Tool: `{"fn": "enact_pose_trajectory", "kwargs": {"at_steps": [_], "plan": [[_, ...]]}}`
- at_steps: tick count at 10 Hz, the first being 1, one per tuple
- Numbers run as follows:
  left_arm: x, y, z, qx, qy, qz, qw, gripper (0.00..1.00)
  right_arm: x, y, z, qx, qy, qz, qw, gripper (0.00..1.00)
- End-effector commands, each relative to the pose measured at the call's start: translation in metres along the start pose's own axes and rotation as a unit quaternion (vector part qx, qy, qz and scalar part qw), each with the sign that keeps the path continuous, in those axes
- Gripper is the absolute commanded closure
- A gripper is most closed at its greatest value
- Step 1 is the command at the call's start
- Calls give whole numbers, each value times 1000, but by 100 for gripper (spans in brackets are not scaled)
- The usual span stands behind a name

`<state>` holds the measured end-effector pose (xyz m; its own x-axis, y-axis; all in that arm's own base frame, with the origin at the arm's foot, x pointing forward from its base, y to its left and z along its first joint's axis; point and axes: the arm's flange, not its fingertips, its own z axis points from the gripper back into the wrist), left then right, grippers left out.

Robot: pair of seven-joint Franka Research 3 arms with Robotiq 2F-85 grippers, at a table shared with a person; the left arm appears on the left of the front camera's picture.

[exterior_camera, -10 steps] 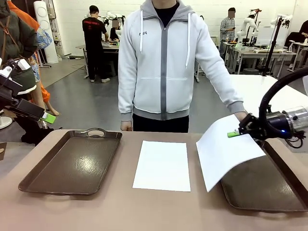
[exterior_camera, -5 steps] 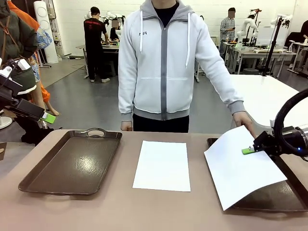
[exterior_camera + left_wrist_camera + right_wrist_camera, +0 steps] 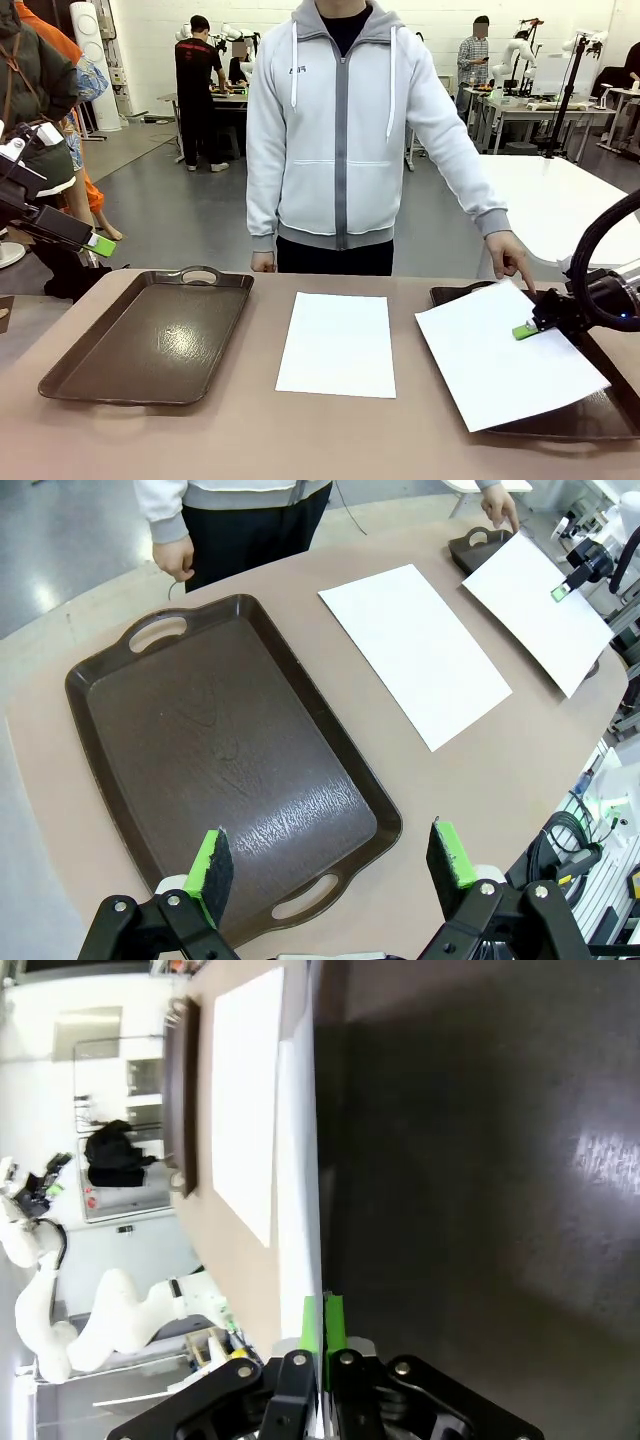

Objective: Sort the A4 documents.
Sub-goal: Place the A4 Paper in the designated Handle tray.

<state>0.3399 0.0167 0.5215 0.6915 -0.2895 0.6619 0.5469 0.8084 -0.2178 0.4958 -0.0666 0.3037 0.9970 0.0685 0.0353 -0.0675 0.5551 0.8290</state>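
Front view: right gripper [image 3: 525, 331] clenched on one edge of an A4 sheet [image 3: 500, 365], holding it low and nearly flat over the right tray [image 3: 455, 295] by the tabletop's [image 3: 250, 435] right edge. Looks like the put-down, not yet let go. Sheet sits skewed and overhangs the tray's left rim. Person's hand [image 3: 512, 262] points down at the tray's far edge, probably marking the target. Second A4 sheet [image 3: 337, 343] lies flat mid-tabletop, between the trays. Left tray [image 3: 150, 340] holds no sheet. Left gripper [image 3: 330, 865] spread wide, grasping nothing, above that tray's near end, likely waiting on the middle sheet.
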Motion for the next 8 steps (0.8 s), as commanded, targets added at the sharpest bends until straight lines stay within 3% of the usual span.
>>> {"fn": "enact_pose_trajectory", "kwargs": {"at_steps": [1,4,8], "plan": [[0,1,0,-6,-2,1,1000,0,11,3,11,-59,2,-12,998,99],[0,1,0,-6,-2,1,1000,0,16,5,24,-102,2,-29,994,99],[0,1,0,-6,-2,1,1000,0,21,-3,18,-115,-33,-64,991,99]]}}
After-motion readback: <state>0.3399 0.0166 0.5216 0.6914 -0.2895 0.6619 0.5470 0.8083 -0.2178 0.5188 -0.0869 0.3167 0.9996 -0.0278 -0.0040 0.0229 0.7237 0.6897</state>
